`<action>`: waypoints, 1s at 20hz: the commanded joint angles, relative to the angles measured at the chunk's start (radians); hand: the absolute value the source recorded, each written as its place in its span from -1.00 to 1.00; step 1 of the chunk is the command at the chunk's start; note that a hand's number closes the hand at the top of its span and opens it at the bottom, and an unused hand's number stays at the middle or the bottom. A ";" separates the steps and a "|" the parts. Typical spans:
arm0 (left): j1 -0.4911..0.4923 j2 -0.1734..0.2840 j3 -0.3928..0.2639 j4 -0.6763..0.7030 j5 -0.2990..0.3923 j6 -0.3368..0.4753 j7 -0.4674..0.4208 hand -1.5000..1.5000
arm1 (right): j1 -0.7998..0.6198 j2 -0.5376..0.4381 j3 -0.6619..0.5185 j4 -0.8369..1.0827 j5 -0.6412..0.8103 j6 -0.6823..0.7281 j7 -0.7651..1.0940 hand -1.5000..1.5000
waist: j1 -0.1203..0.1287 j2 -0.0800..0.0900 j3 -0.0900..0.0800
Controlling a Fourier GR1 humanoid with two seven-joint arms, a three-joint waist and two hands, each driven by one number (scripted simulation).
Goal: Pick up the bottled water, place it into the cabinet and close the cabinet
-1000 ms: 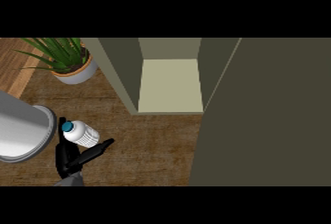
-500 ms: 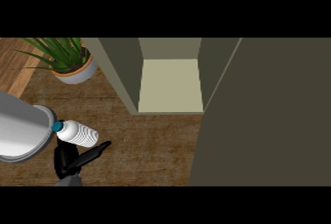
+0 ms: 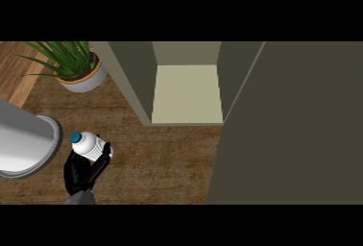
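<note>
Head view, steeply down onto a brown wood-grain desk (image 3: 163, 158). One bottled water (image 3: 88, 144) at lower left: white ribbed body, teal cap pointing up-left, lying tilted in the grasp of one black hand (image 3: 83, 169). Hand comes in from the lower edge on a grey forearm; fingers curl round the bottle's lower end, one finger showing along its right side. By its place at the view's left this reads as the left hand. Right hand shows nowhere.

Bottle sits well apart from the cabinet (image 3: 188, 91), down and left of its opening. Bare desk lies between the two.

Around it:
- One large grey rounded thing (image 3: 25, 146) at the left edge, its rim just beside the bottle's cap; cannot tell whether they touch. What it is cannot be told either.
- One potted plant (image 3: 74, 67) at upper left, green blades in a pale pot, near the cabinet's left wall, well apart from the bottle.
- One cabinet, olive-grey, open, with a pale floor inside and nothing visible on it.
- One cabinet door (image 3: 291, 125), a broad dark olive panel, swung open and filling the right side of the view, hiding the desk beneath it.
</note>
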 commanded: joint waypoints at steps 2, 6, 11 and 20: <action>-0.086 0.018 0.027 0.061 0.040 -0.022 -0.008 1.00 | 0.027 -0.032 0.005 -0.144 0.080 0.001 0.088 -1.00 | -0.005 0.001 -0.001; -0.033 0.017 0.006 0.045 0.053 -0.107 -0.040 1.00 | 0.027 -0.042 -0.033 -0.131 0.027 0.029 0.062 -1.00 | 0.003 0.000 0.000; -0.004 -0.040 -0.118 -0.023 0.011 -0.131 -0.053 1.00 | -0.011 0.010 0.025 -0.018 0.094 -0.018 0.022 -1.00 | 0.006 -0.003 0.000; 0.167 -0.041 -0.333 -0.309 0.015 -0.114 0.007 1.00 | 0.024 -0.021 0.065 -0.109 0.113 -0.032 0.052 -1.00 | 0.008 -0.006 0.001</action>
